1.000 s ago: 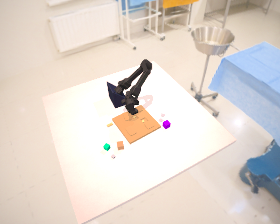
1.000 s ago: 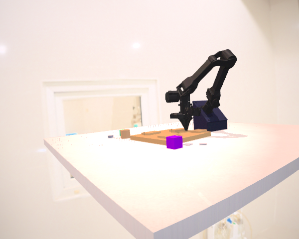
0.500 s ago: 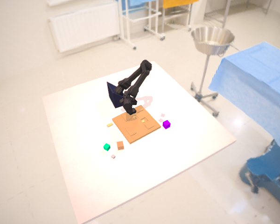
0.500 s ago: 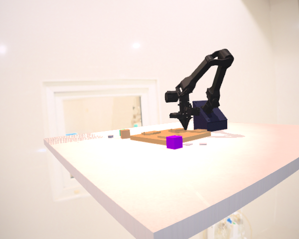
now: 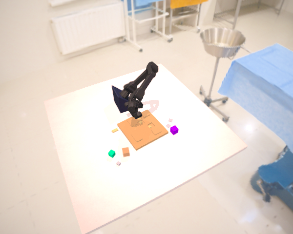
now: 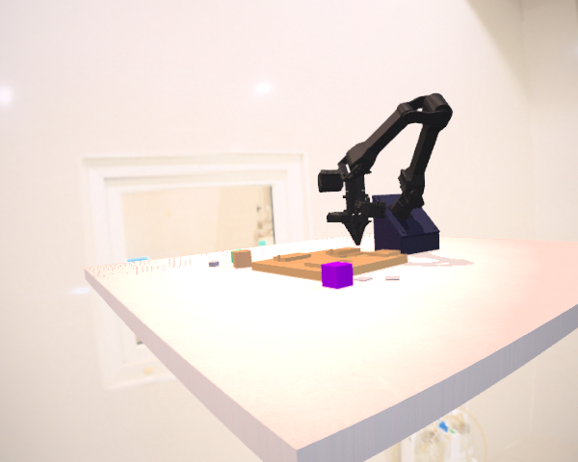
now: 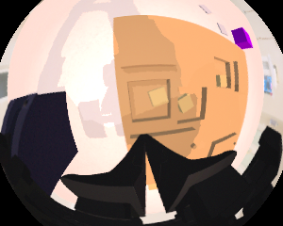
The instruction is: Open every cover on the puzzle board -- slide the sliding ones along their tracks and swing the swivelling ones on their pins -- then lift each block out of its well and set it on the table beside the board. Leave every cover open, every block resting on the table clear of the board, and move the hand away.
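Above the edge of the orange puzzle board (image 5: pixel 141 136) (image 6: pixel 299 269) (image 7: pixel 146 42) nearest the dark blue base (image 5: pixel 118 102) (image 6: pixel 418 243) (image 7: pixel 38 141), the black gripper (image 5: pixel 137 117) (image 6: pixel 357 243) (image 7: pixel 145 137) points downward, its fingers closed together on nothing. The board is a flat, smooth square slab with raised straight ridges, so no long axis stands out; 1 corner points toward the purple cube (image 5: pixel 174 130) (image 6: pixel 336 274) (image 7: pixel 241 39), just beside it. Beyond the board's far side from the base sit an orange-brown block (image 5: pixel 125 151) (image 6: pixel 241 258) and a green cube (image 5: pixel 112 153) (image 6: pixel 233 256). No writing is readable.
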Tool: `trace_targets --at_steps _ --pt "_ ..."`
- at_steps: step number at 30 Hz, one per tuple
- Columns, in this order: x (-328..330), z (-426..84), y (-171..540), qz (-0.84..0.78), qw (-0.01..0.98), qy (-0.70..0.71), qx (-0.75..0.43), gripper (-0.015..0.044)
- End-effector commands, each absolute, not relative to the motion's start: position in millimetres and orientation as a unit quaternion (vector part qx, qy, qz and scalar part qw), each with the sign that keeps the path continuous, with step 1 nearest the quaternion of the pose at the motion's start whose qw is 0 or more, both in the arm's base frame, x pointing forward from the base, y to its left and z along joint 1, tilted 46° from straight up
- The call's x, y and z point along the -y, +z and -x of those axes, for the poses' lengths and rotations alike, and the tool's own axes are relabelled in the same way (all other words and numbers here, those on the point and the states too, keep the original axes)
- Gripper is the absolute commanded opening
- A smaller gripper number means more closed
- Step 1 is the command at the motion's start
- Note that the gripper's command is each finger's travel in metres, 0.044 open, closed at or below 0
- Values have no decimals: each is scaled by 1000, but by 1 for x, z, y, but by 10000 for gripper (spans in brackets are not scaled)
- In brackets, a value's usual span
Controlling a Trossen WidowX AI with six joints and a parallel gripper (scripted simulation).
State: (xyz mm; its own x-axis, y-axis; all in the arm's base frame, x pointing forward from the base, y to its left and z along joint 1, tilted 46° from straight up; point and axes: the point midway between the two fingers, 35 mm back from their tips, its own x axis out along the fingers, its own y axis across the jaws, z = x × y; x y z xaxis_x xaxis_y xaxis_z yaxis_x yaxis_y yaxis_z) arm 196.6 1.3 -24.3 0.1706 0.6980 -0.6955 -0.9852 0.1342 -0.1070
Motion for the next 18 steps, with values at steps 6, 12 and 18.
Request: trace_targets --at_steps 6,12,18 --pt "8 -195 -17 289 708 593 -251 0" --pt "13 -194 -12 289 708 593 -251 0" --pt "18 -192 -7 289 708 593 -251 0"
